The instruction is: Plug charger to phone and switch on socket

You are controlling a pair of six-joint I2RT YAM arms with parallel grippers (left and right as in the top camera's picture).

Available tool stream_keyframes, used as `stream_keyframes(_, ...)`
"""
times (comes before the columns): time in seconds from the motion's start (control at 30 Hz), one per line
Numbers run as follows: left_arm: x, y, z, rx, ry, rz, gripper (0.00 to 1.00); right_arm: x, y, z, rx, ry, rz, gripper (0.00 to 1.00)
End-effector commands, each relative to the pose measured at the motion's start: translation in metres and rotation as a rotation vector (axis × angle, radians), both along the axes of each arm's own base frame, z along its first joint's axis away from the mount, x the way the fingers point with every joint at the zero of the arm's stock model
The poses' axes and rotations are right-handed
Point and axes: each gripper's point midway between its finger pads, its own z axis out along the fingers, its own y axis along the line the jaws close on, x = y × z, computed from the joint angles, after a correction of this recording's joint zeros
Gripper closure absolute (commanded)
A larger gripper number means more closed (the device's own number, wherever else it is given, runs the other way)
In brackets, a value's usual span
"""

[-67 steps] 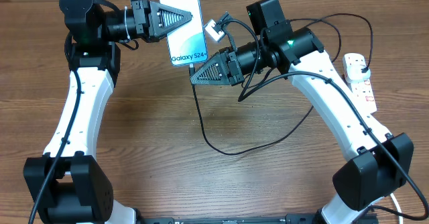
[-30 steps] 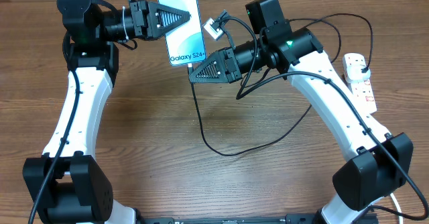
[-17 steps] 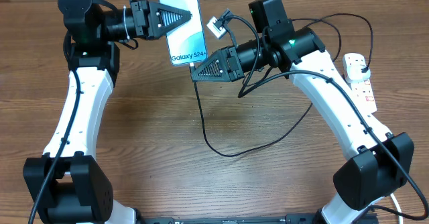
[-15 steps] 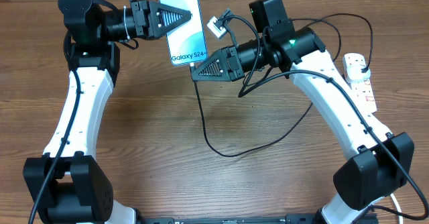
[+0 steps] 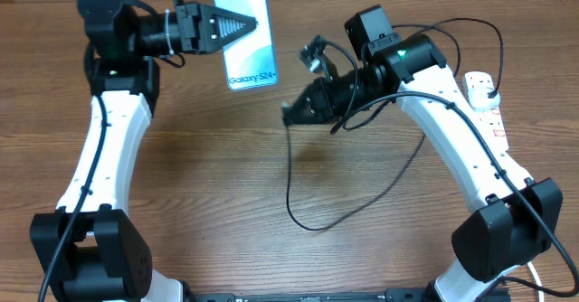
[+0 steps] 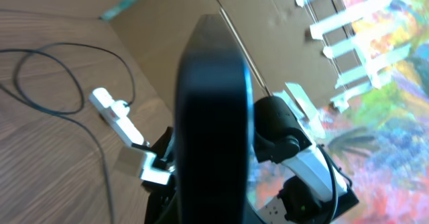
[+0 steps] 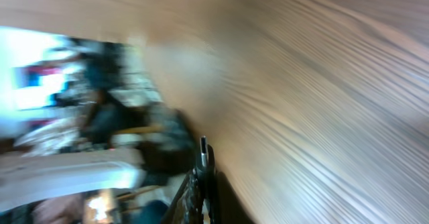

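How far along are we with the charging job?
Done: the left tool grips the phone. In hand: the right tool is shut on the charger near its tip, apart from the phone. Left: push the tip into the phone, then switch on the socket.

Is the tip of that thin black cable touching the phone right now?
Apart. The overhead view shows bare wooden table between the phone and the right claw, which holds the charger cable by its tip.

Bare bench (image 5: 279, 99) lies between the phone (image 5: 249, 44) and the right hand (image 5: 291, 115); the cable (image 5: 312, 222) loops across the middle below.
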Motion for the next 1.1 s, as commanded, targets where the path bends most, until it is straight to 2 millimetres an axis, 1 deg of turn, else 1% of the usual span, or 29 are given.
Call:
stream_keyframes(0.0, -0.003, 0.011, 0.015, 0.012, -0.088, 0.040, 0.96, 0.021, -0.055, -0.048, -0.423, -0.096, -0.117, 0.96)
stream_keyframes(0.1, 0.000, 0.014, 0.006, 0.021, -0.078, 0.050, 0.96, 0.023, -0.090, -0.066, -0.638, -0.066, -0.217, 0.96)
stream_keyframes(0.17, 0.001, 0.015, -0.001, 0.030, -0.075, 0.058, 0.96, 0.022, -0.104, -0.077, -0.716, -0.047, -0.267, 0.96)
stream_keyframes(0.27, 0.007, 0.018, -0.016, 0.047, -0.026, 0.100, 0.96, 0.017, -0.117, -0.095, -0.792, -0.024, -0.288, 0.96)
stream_keyframes(0.37, 0.012, 0.020, -0.033, 0.074, 0.026, 0.143, 0.96, 0.009, -0.128, -0.124, -0.855, 0.006, -0.304, 0.96)
stream_keyframes(0.47, 0.013, 0.021, -0.044, 0.099, 0.044, 0.163, 0.96, 0.001, -0.140, -0.155, -0.910, 0.025, -0.329, 0.96)
stream_keyframes(0.57, 0.016, 0.023, -0.053, 0.127, 0.055, 0.193, 0.96, -0.007, -0.149, -0.181, -0.946, 0.037, -0.356, 0.96)
stream_keyframes(0.63, 0.019, 0.025, -0.060, 0.149, 0.075, 0.223, 0.96, -0.012, -0.152, -0.198, -0.947, 0.042, -0.362, 0.96)
stream_keyframes(0.77, 0.020, 0.027, -0.071, 0.181, 0.105, 0.253, 0.96, -0.019, -0.154, -0.221, -0.940, 0.035, -0.374, 0.96)
stream_keyframes(0.9, 0.020, 0.029, -0.077, 0.199, 0.130, 0.267, 0.96, -0.026, -0.157, -0.237, -0.938, 0.031, -0.375, 0.95)
stream_keyframes(1.0, 0.020, 0.029, -0.080, 0.204, 0.138, 0.268, 0.96, -0.030, -0.159, -0.245, -0.935, 0.029, -0.377, 0.68)
stream_keyframes(1.07, 0.020, 0.030, -0.081, 0.209, 0.143, 0.276, 0.96, -0.031, -0.159, -0.246, -0.935, 0.030, -0.376, 0.60)
